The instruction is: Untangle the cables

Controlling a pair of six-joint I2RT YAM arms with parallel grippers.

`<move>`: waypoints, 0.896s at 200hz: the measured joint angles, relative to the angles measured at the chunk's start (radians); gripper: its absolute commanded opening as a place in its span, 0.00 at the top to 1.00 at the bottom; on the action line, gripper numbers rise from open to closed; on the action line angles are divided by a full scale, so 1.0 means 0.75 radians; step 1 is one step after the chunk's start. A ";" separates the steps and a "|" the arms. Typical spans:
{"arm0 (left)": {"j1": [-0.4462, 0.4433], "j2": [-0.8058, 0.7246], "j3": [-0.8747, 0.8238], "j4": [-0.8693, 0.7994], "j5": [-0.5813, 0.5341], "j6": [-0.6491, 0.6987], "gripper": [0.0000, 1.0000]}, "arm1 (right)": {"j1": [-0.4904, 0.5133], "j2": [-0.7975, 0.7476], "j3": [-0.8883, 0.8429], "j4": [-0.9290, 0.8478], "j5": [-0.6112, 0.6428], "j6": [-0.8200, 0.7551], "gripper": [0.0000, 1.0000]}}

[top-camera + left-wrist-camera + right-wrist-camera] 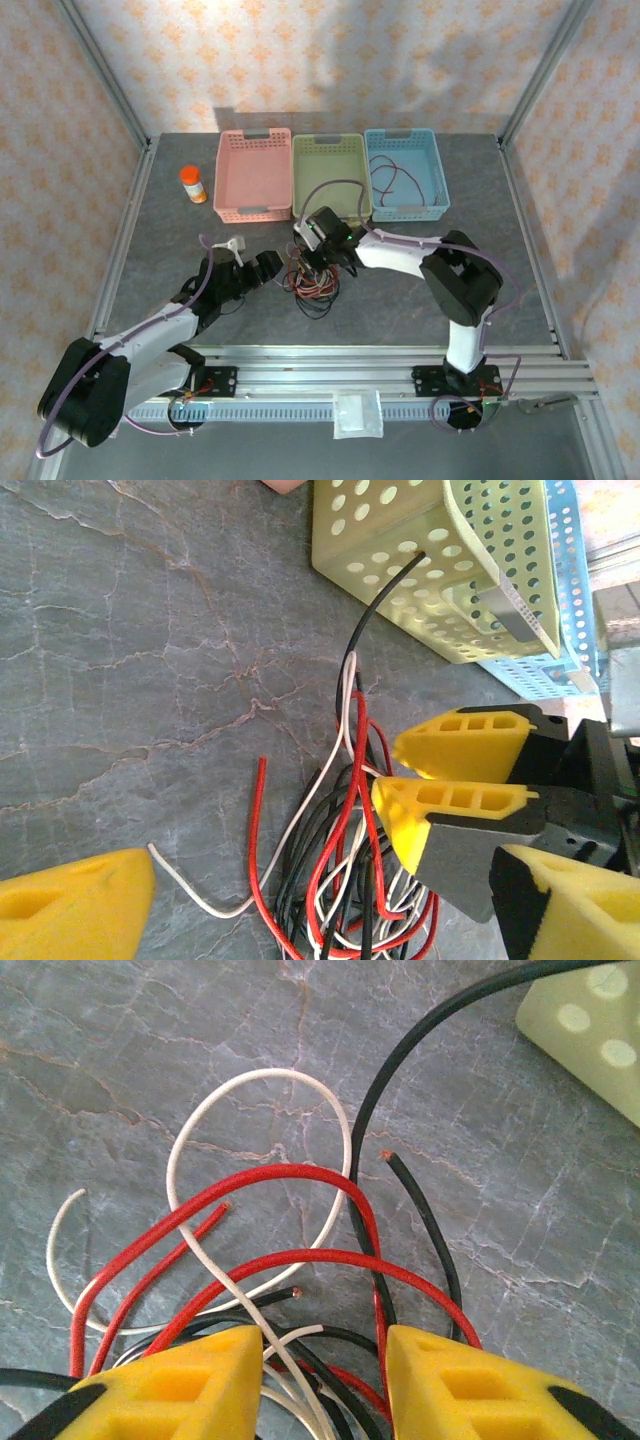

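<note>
"Looking down from the top, where are the cables [312,280]?" asks Mia.

"In a messy pile of red, black and white on the table [420,300], near the middle, just in front of the green basket [331,146]. One more thin wire lies in the blue basket [405,134] to the right."

"And the grippers?"

"The left gripper [268,266] sits just left of the pile. The right gripper [326,264] points down into the far part of it. From up here I cannot tell how wide they are."

"What does the left wrist camera see?"

"The left gripper [325,870] is wide open, with one yellow finger at each bottom corner, and it holds nothing. The cables [345,810] lie in front of it. The right gripper [392,772] is at the right side of the pile, its two yellow tips right at the red wires. One black wire reaches toward the green basket [400,540]."

"And the right wrist camera?"

"The right gripper [325,1345] is about half open. Red, white and black wires pass through the gap, but the fingers are not pressing them together — so it has no hold. Past the tips the cables [290,1173] make loops on the table: a white ring, two red arches and a long black curve. A corner of the green basket [590,1030] shows at the far right."
</note>
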State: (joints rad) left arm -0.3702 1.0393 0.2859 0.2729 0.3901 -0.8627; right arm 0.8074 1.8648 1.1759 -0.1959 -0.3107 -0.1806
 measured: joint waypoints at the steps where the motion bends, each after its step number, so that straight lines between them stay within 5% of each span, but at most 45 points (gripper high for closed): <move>1: 0.000 0.001 0.000 0.000 0.000 0.000 0.12 | 0.000 0.002 0.001 0.000 -0.001 0.001 0.66; 96: 0.000 0.042 0.028 -0.002 0.027 0.034 0.12 | 0.000 0.010 -0.032 0.023 -0.001 0.031 0.98; 179: -0.002 0.148 0.068 -0.002 0.043 0.060 0.11 | 0.000 -0.221 -0.076 0.023 0.009 0.062 1.00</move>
State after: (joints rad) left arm -0.3714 1.1500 0.3367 0.2718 0.4221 -0.8177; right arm 0.8074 1.6989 1.1187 -0.1783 -0.3042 -0.1345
